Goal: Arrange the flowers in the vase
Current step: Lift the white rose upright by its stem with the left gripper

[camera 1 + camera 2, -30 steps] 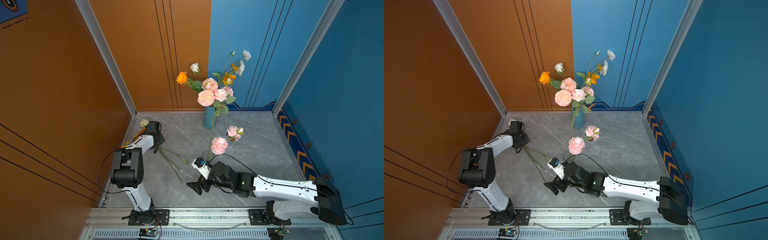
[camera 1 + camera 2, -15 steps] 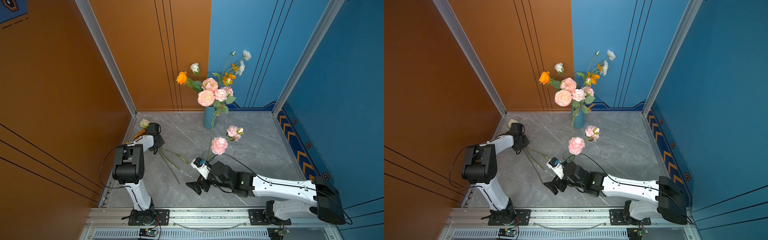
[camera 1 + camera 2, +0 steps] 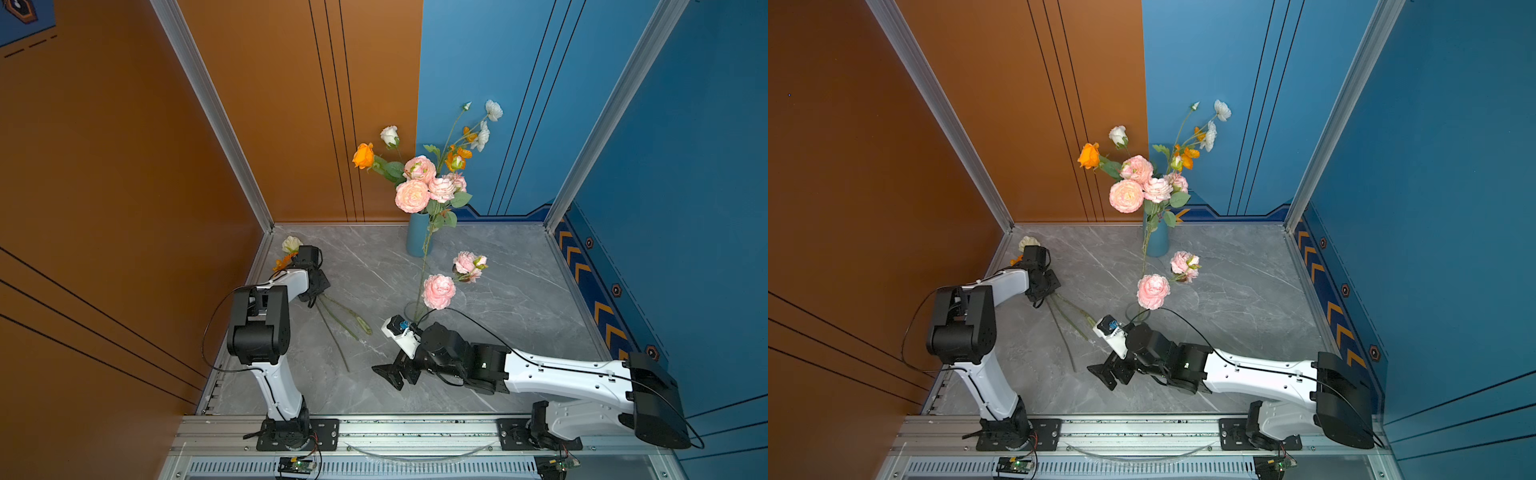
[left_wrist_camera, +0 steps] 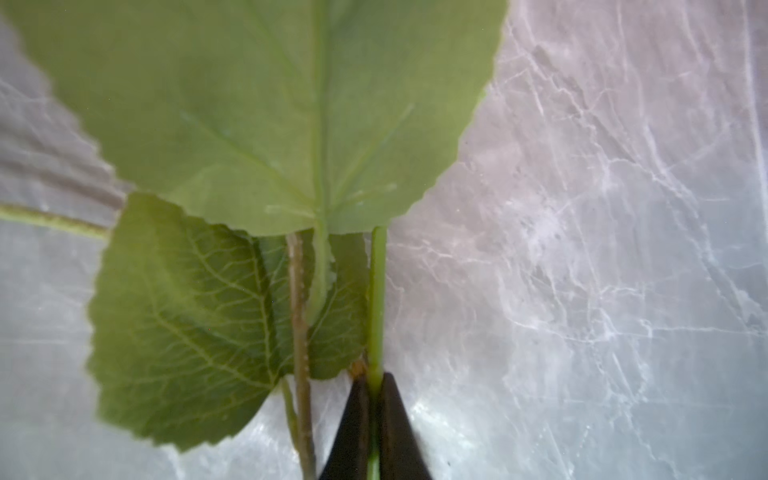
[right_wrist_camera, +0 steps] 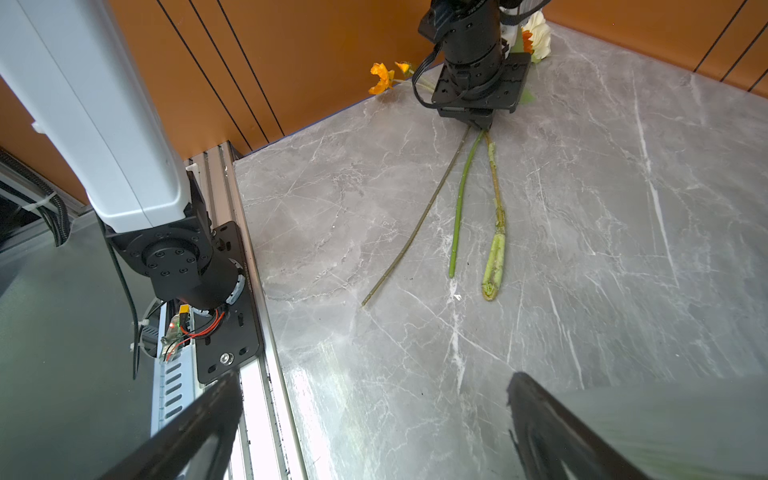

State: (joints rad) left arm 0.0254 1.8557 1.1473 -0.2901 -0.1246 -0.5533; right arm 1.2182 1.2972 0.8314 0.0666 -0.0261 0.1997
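A blue vase point(image 3: 419, 239) point(image 3: 1158, 241) at the back of the table holds several flowers point(image 3: 415, 183) with pink, orange and white blooms. Three more flowers lie on the table at the left, their stems point(image 3: 340, 320) point(image 5: 459, 199) fanning toward the front. A cream bloom point(image 3: 291, 244) and an orange one point(image 3: 282, 262) lie by the wall. My left gripper point(image 3: 313, 299) point(image 4: 375, 384) point(image 5: 482, 124) is down on them, shut on one smooth green stem point(image 4: 377, 299) beside broad leaves point(image 4: 266, 116). My right gripper point(image 3: 395, 374) point(image 5: 374, 386) hovers open and empty near the table's front.
Two pink blooms point(image 3: 438, 291) point(image 3: 469, 264) stand above the table between the vase and my right arm point(image 3: 561, 374). Orange and blue walls close in three sides. A metal rail point(image 3: 415, 432) runs along the front edge.
My left gripper has closed on the green stem, and the left arm's elbow has shifted a little. The right arm has stayed put.
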